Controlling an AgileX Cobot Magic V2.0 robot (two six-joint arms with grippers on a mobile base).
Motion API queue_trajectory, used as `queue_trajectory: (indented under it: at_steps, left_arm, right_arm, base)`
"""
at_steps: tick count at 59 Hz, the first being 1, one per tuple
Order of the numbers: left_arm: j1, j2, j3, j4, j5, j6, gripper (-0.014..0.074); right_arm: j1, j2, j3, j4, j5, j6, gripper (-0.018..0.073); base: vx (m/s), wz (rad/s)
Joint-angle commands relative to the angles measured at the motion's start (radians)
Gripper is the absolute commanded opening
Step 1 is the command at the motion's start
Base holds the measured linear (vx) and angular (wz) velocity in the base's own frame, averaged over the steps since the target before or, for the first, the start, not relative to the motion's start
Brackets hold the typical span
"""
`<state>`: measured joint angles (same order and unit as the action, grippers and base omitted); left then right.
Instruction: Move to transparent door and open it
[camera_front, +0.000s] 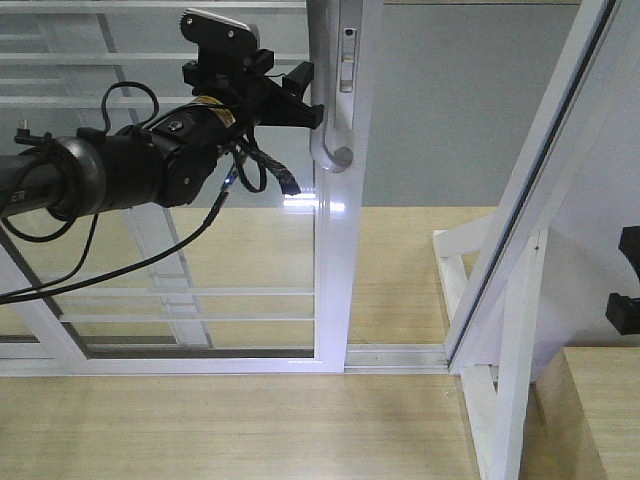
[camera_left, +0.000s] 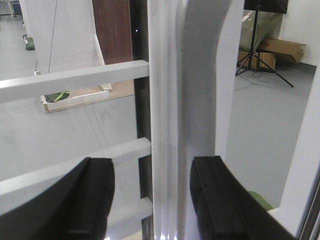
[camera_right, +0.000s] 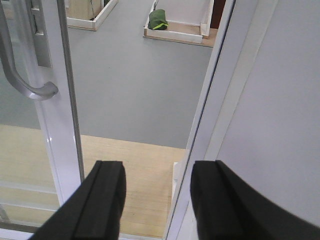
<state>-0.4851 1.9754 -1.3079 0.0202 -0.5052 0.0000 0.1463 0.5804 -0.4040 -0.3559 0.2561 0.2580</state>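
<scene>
The transparent door (camera_front: 338, 250) stands ahead, its white stile carrying a curved grey handle (camera_front: 328, 150). My left gripper (camera_front: 305, 93) is at handle height, right against the stile's left side. In the left wrist view this left gripper (camera_left: 155, 200) is open. Its right black finger overlaps the stile and handle (camera_left: 200, 110), with a gap only on the left. My right gripper (camera_right: 157, 200) is open and empty, hanging over the gap to the right of the door (camera_right: 57, 125). The handle (camera_right: 22, 82) is to its upper left. It shows at the right edge of the front view as the right gripper (camera_front: 625, 278).
A slanted white frame post (camera_front: 545, 170) with white wooden bracing (camera_front: 505, 380) stands on the right. Light wood flooring (camera_front: 230, 430) lies in front and grey floor (camera_right: 135, 85) beyond. A tripod (camera_left: 257, 55), cardboard boxes (camera_left: 282, 47) and wooden trays (camera_right: 175, 30) stand further off.
</scene>
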Motion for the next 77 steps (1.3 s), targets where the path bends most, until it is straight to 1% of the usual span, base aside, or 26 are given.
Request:
queue_trajectory:
  at_steps: [1, 5, 13, 22, 32, 40, 43, 47, 51, 53, 56, 60, 62, 68, 77]
  left_arm:
    - [-0.005, -0.03, -0.08, -0.005, -0.055, -0.01, 0.0476]
    - [-0.005, -0.016, -0.109, -0.006, -0.054, -0.012, 0.0476]
    - [-0.012, 0.003, -0.152, -0.005, -0.054, -0.064, 0.0476]
    - [-0.025, 0.025, -0.196, -0.005, -0.042, -0.061, 0.0476]
    - [-0.023, 0.068, -0.248, -0.006, -0.022, -0.058, 0.0465]
    - [-0.022, 0.071, -0.25, -0.014, -0.009, -0.025, 0.0438]
    - [-0.022, 0.069, -0.25, -0.014, -0.008, 0.0, 0.0436]
    - [-0.019, 0.062, -0.25, -0.02, -0.007, 0.008, 0.0436]
    - [-0.013, 0.054, -0.25, -0.061, 0.003, 0.009, 0.0436]
    - [-0.009, 0.048, -0.248, -0.096, 0.019, 0.009, 0.0436]
    - [0.002, 0.037, -0.248, -0.15, 0.064, 0.011, 0.0436]
    - [0.019, 0.025, -0.248, -0.181, 0.13, 0.037, 0.0436]
    - [0.026, 0.021, -0.248, -0.178, 0.161, 0.053, 0.0436]
    - [0.038, 0.008, -0.247, -0.178, 0.199, 0.098, 0.0436]
    - [0.056, -0.026, -0.247, -0.178, 0.224, 0.103, 0.0436]
  right_arm:
    - [-0.005, 0.0, -0.028, -0.012, -0.065, 0.0, 0.0376]
    - [-0.005, 0.004, -0.028, -0.012, -0.058, 0.0, 0.0376]
    - [-0.005, 0.019, -0.028, -0.013, -0.055, 0.0, 0.0376]
    - [-0.005, 0.058, -0.028, -0.013, -0.056, 0.0, 0.0376]
    - [-0.005, 0.098, -0.028, -0.013, -0.065, 0.0, 0.0376]
    - [-0.005, 0.1, -0.028, -0.013, -0.092, 0.0, 0.0376]
    - [-0.005, 0.1, -0.028, -0.013, -0.093, 0.0, 0.0376]
    - [-0.005, 0.1, -0.028, -0.013, -0.093, 0.0, 0.0376]
    - [-0.005, 0.1, -0.028, -0.013, -0.093, 0.0, 0.0376]
    - [-0.005, 0.1, -0.028, -0.013, -0.093, 0.0, 0.0376]
    - [-0.005, 0.1, -0.028, -0.013, -0.093, 0.0, 0.0376]
    - [-0.005, 0.1, -0.028, -0.013, -0.093, 0.0, 0.0376]
    - [-0.005, 0.1, -0.028, -0.013, -0.093, 0.0, 0.0376]
    - [-0.005, 0.1, -0.028, -0.013, -0.093, 0.0, 0.0376]
    - [-0.005, 0.1, -0.028, -0.013, -0.093, 0.0, 0.0376]
  base:
    - [0.0, 0.0]
    - [0.0, 0.0]
    - [0.0, 0.0]
    - [0.0, 0.0]
    - [0.0, 0.0]
    - [0.0, 0.0]
    - [0.0, 0.0]
    - [0.0, 0.0]
    - [0.0, 0.0]
    - [0.0, 0.0]
    - [0.0, 0.0]
    - [0.0, 0.0]
    - [0.0, 0.0]
    - [0.0, 0.0]
    - [0.0, 0.0]
